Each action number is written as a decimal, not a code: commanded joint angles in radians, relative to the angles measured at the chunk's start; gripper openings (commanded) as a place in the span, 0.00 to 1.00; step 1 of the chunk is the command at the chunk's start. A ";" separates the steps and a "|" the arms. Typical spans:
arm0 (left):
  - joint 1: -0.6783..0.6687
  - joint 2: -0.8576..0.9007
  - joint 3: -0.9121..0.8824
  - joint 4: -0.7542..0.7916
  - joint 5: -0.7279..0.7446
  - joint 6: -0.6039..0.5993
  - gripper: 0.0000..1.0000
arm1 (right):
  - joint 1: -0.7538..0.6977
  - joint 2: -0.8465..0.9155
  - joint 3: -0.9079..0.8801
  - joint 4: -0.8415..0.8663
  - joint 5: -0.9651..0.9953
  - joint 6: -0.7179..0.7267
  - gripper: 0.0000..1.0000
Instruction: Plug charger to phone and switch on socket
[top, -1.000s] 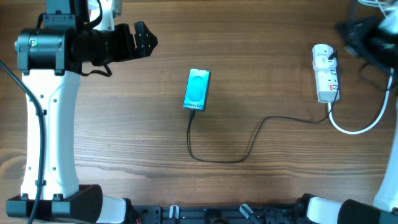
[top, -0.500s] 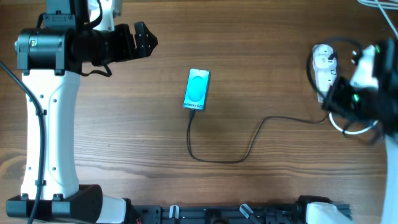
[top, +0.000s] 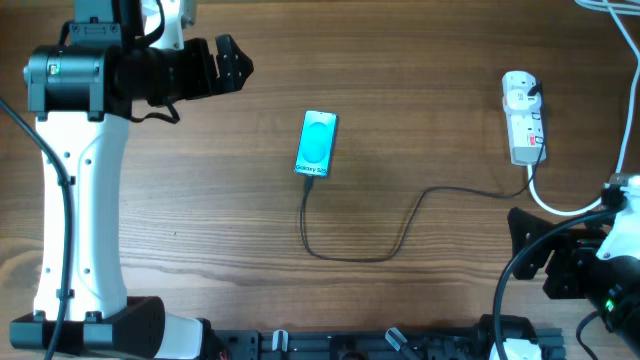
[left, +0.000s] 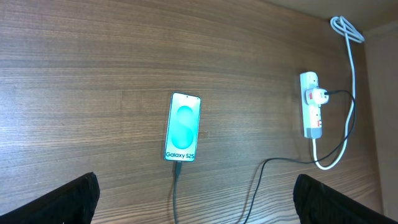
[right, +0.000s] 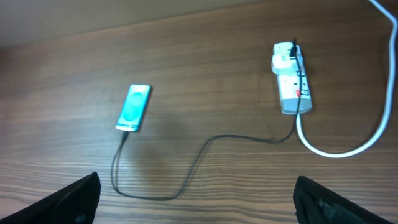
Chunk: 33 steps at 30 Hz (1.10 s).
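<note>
1. The socket (top: 524, 117) switch is too small for me to read as on or off.
2. The charger (top: 304, 215) tip at the phone (top: 317, 144) is too small for me to judge how far in it sits.
3. The white lead (top: 570, 212) runs off the overhead's right edge.
4. My left claw (left: 196, 205) and right claw (right: 196, 208) show only dark finger corners, cut off by each wrist view's bottom edge.

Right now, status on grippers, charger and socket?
Left gripper open, empty. Right gripper open, empty, near-right corner. Charger tip at phone lower edge, looks plugged in. Socket switch state unreadable; nothing blocking it.
</note>
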 joint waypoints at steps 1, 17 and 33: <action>0.000 -0.003 0.002 0.003 -0.006 0.005 1.00 | 0.002 -0.003 0.006 -0.001 0.027 -0.033 1.00; 0.000 -0.003 0.002 0.003 -0.006 0.005 1.00 | 0.120 -0.487 -0.959 0.972 0.028 0.014 1.00; 0.000 -0.003 0.002 0.003 -0.006 0.005 1.00 | 0.123 -0.798 -1.657 1.600 0.112 0.092 1.00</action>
